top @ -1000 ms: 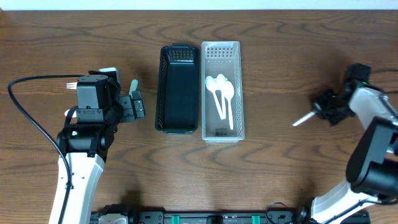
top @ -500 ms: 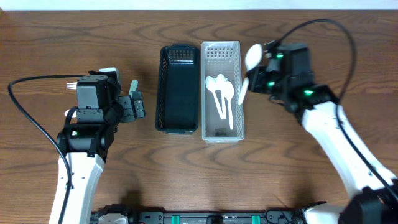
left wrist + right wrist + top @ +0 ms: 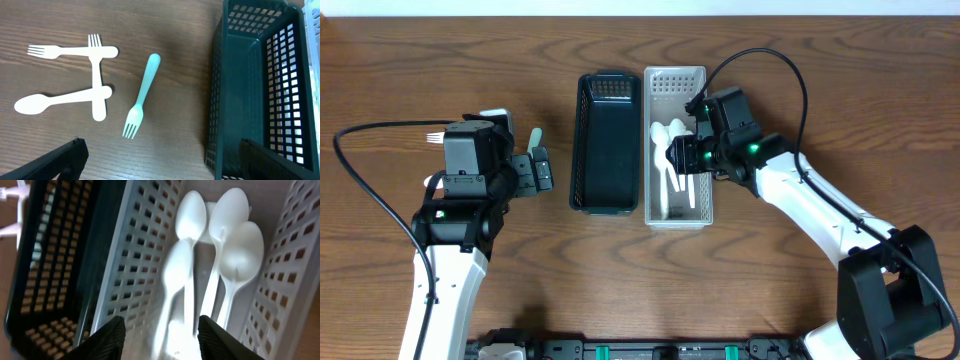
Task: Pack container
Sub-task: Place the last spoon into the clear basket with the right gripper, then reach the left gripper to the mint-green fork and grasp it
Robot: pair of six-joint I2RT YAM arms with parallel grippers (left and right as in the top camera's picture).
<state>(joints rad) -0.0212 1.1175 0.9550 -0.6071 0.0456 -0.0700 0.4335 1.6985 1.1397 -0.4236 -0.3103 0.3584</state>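
A white perforated container (image 3: 675, 76) holds several white spoons (image 3: 670, 133). My right gripper (image 3: 678, 157) hovers low over it. In the right wrist view the jaws (image 3: 162, 342) are open, and a blurred white spoon (image 3: 177, 277) lies between them beside the other spoons (image 3: 235, 235). A dark basket (image 3: 608, 196) stands left of the container. My left gripper (image 3: 541, 168) is open and empty to the left of that basket. In the left wrist view its jaws (image 3: 160, 167) are above a teal fork (image 3: 143, 93), two white forks (image 3: 75, 51) and a white spoon (image 3: 60, 100).
In the overhead view my left arm covers most of the loose cutlery on the wooden table; only white fork tines (image 3: 435, 137), part of the white spoon's bowl and the teal fork's handle (image 3: 534, 136) show. The dark basket's mesh wall (image 3: 260, 90) is close on the left gripper's right.
My right arm swung from the table's right side to over the white container carrying a white spoon, and its jaws are now open above it. The left arm has not moved.
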